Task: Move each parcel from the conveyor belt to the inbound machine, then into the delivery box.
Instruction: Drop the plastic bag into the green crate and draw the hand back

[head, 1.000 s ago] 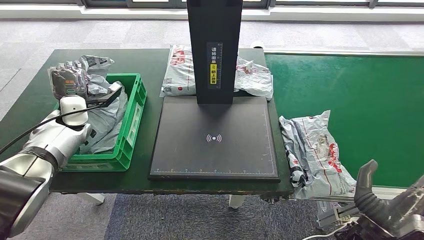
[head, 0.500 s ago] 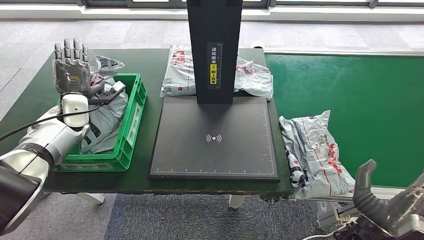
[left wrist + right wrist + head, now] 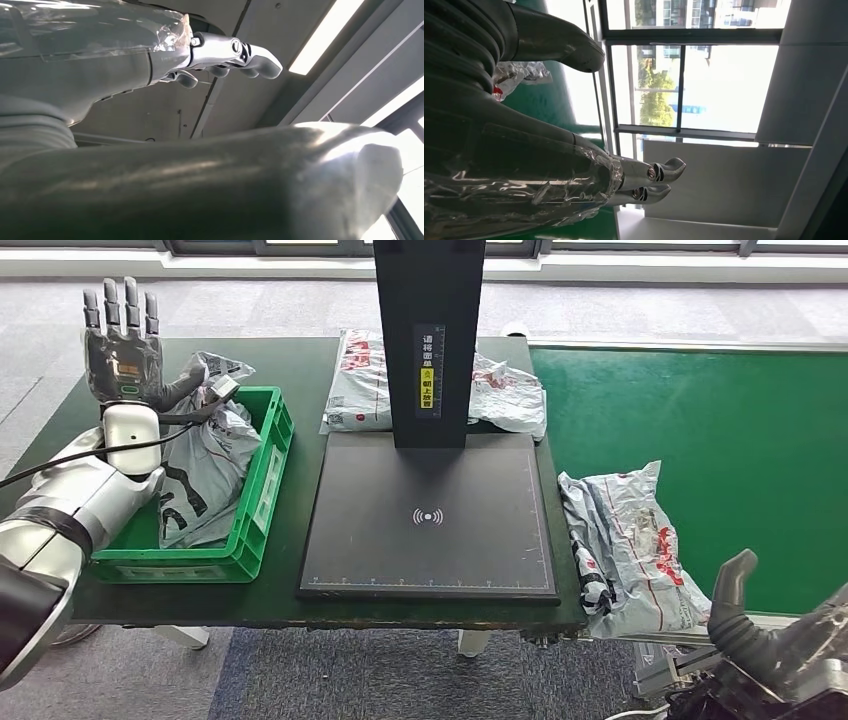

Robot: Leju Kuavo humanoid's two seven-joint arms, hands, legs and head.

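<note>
Looks like drop-off is done: left hand (image 3: 122, 348) upper left, fingers spread and empty above the green delivery box (image 3: 262, 490) holding grey parcels (image 3: 205, 465); next, right hand (image 3: 775, 655), fingers unclear, takes the belt parcel (image 3: 628, 540) lower right.

parcels: 3, crate (image 3: 208, 455), conveyor (image 3: 628, 540), behind scanner (image 3: 365, 380) | green crate (image 3: 262, 480): 1 | scanner platform (image 3: 430, 515): 1 | hands: 2, left (image 3: 125, 345), right (image 3: 775, 655)

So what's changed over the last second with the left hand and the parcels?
The left hand rose out of the green crate and now stands fingers spread, holding nothing; the grey parcel it let go lies in the crate. The parcel on the belt, the scanner plate and the right hand stayed put.
</note>
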